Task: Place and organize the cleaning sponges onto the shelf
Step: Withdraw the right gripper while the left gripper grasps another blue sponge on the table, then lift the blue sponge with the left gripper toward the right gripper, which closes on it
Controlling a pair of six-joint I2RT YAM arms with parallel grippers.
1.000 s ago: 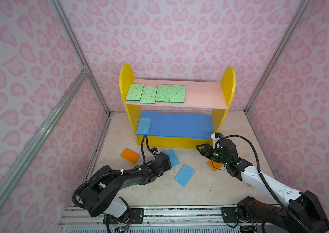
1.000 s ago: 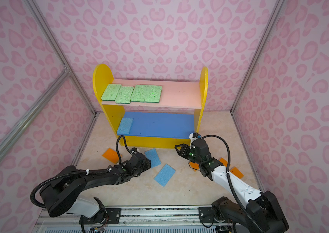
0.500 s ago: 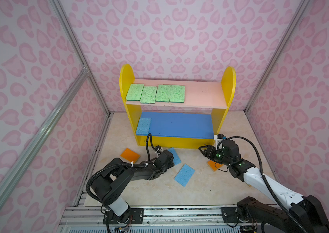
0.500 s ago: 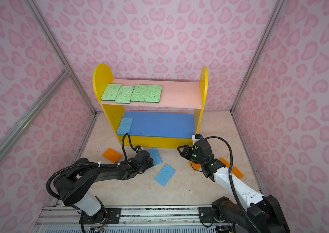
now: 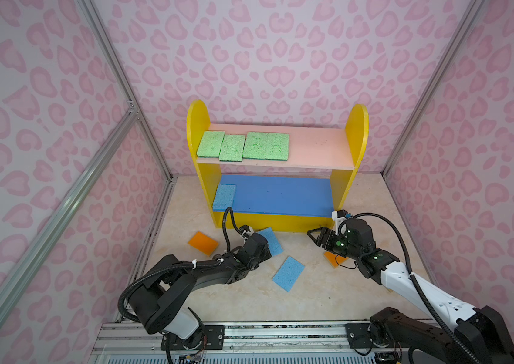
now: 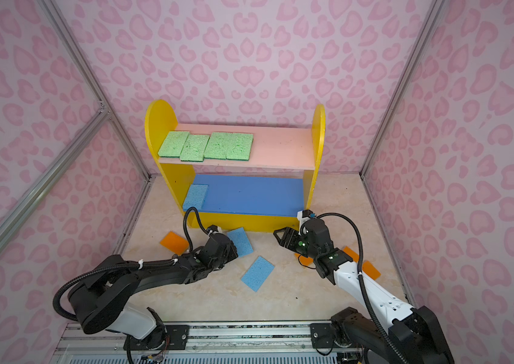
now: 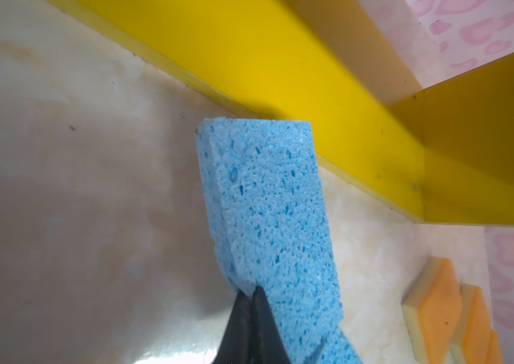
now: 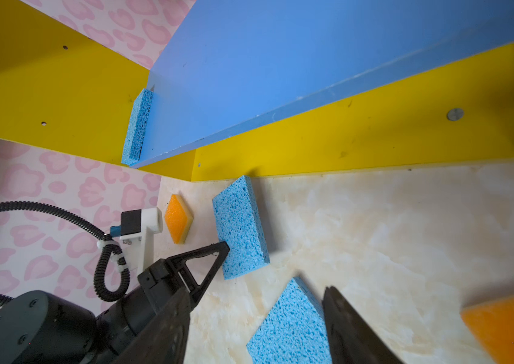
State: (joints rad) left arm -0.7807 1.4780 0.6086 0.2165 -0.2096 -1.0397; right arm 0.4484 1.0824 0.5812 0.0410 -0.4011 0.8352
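Loose sponge point(image 5: 288, 273), blue, lay flat mid bench point(image 5: 328, 296). Left gripper point(image 7: 249, 291) was clenched on the near edge of the held sponge point(image 5: 271, 241), also blue. Its long axis ran away from the gripper toward the shelf point(image 5: 356, 132), far end at the yellow base, contact unclear. Right gripper point(image 5: 315, 235) hung released beside an orange sponge point(image 5: 334, 259), holding nothing. Likely target: blue board point(image 5: 281, 195), far of and above the left gripper, free right of the shelved sponge point(image 5: 225, 197). Left arm was nearer.

text: none legible | labels: none | brands: none | numbers: none | signs: none
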